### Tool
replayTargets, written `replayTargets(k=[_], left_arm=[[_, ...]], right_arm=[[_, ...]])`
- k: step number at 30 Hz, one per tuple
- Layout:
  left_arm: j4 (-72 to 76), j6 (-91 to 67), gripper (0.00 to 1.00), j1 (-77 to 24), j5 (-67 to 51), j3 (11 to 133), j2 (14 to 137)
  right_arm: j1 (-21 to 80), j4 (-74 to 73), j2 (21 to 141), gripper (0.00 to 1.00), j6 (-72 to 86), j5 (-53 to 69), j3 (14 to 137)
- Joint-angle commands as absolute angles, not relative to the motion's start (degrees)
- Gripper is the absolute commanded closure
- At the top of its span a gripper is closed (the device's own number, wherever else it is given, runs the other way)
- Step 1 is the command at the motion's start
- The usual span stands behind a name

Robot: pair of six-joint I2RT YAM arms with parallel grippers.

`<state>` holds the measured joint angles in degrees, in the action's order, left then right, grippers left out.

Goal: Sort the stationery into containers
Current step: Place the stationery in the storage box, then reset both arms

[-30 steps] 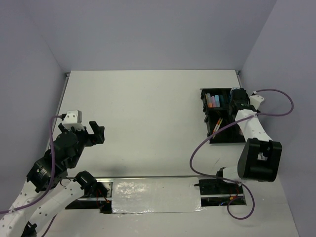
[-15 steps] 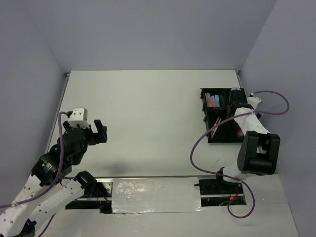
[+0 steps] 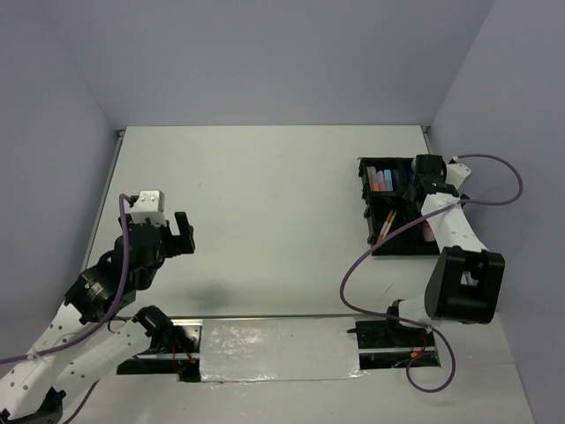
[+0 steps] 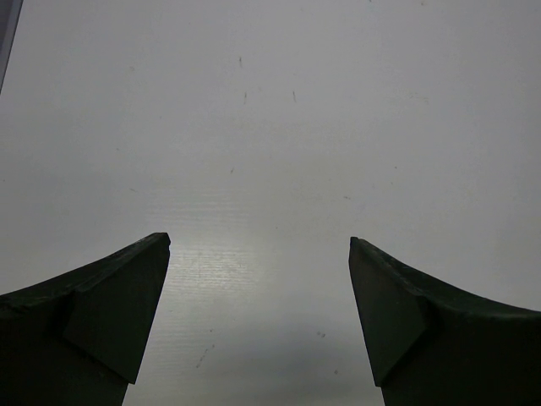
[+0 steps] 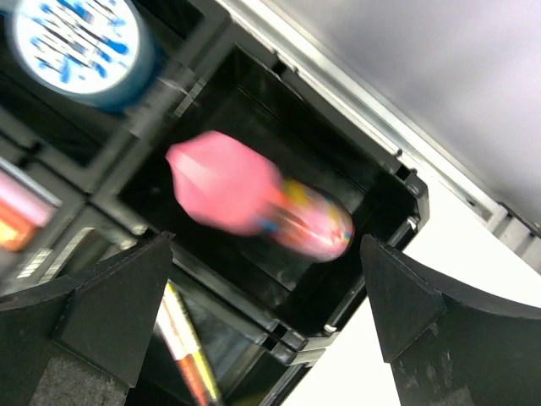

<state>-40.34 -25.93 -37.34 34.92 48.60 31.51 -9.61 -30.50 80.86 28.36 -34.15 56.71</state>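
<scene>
In the top view, my left tool is raised above the white surface on the left side, well apart from all the stationery. My right tool is over the far right part of the black organiser tray, which stands at the right side of the surface; from this view I cannot tell how its fingers stand. In the far left compartment of the tray the short markers lie side by side, and in the compartment nearer to my bases the thin pens lie slanted. In the left wrist view, the two fingers of my left tool are spread wide and hold nothing; between them shows the bare surface. In the right wrist view, my right tool is also spread wide and grips nothing. Below the gap, the pink bottle lies on its side inside a corner compartment of the organiser tray, a little blurred. A tub with a blue-white lid sits in the neighbouring compartment, and the pens show in another compartment beside my left-hand finger.
</scene>
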Motion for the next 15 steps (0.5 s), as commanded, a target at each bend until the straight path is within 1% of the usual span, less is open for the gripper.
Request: replayTargets(k=[1,5,9,11,12,13,15], left_arm=[[-39.64,-26.98,0.01,-37.53,36.65,49.22,31.82],[-39.73,-27.16,0.01,-37.53,36.91,49.13,32.17],[-39.81,-27.16,0.01,-37.53,37.26,49.22,32.96],[-40.08,-27.42,0.01,-37.36,37.62,49.39,33.57],[-40.17,-27.60,0.01,-37.27,38.40,49.57,33.75],[-40.08,-27.60,0.01,-37.00,38.93,49.83,34.10],[-41.13,-28.47,0.01,-34.55,41.03,50.62,35.50]], right_arm=[[-9.23,-26.55,77.43,0.00,27.25,-33.40,57.83],[-8.53,-27.87,77.88,0.00,27.86,-31.83,59.06],[-4.67,-27.16,71.13,0.00,26.46,-27.27,58.54],[-0.28,-25.67,66.91,0.00,23.49,-23.93,58.19],[2.52,-25.66,65.75,0.00,22.68,-20.34,58.36],[6.73,-26.10,64.61,0.00,22.07,-19.43,58.79],[10.79,-26.54,60.22,0.00,19.96,-18.63,58.71]])
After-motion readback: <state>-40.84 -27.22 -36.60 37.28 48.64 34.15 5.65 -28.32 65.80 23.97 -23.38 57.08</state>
